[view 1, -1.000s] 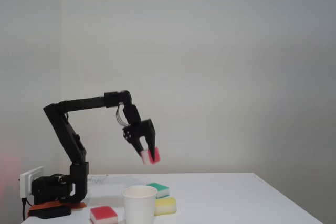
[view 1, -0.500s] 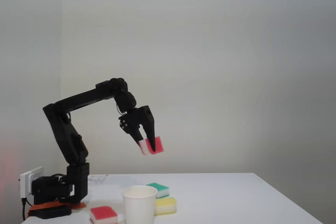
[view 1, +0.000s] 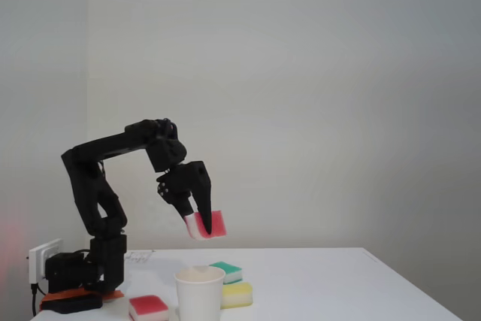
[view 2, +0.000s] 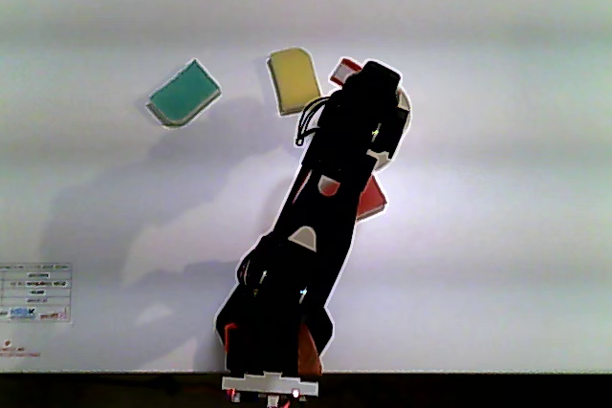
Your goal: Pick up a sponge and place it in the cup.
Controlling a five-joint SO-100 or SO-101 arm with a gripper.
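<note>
In the fixed view the gripper (view 1: 201, 227) hangs in the air with its fingers clamped on the sponge (view 1: 210, 225), which shows red with a white layer on its left end and tilts slightly. The cup (view 1: 200, 293) stands upright on the table (view 1: 338, 283), straight below and well apart from the sponge; its mouth sits almost directly under the held block, perhaps a touch to the left of it in this view. That vertical line is what the drop depends on: the sponge looks narrower than the rim, so a plain descent seems enough, with a small shift leftward if any.

In the other view, looking down, the arm (view 2: 320, 226) covers most of the cup (view 2: 405, 110), of which a sliver of white rim shows at the right of the wrist, and a red corner of the sponge (view 2: 342, 71) peeks out beside the gripper's far end. This agrees that the block is over or just at the edge of the mouth.

A second red sponge (view 1: 149, 307) lies on the table left of the cup; a green sponge (view 1: 228, 271) and a yellow sponge (view 1: 237, 293) lie to its right.
</note>
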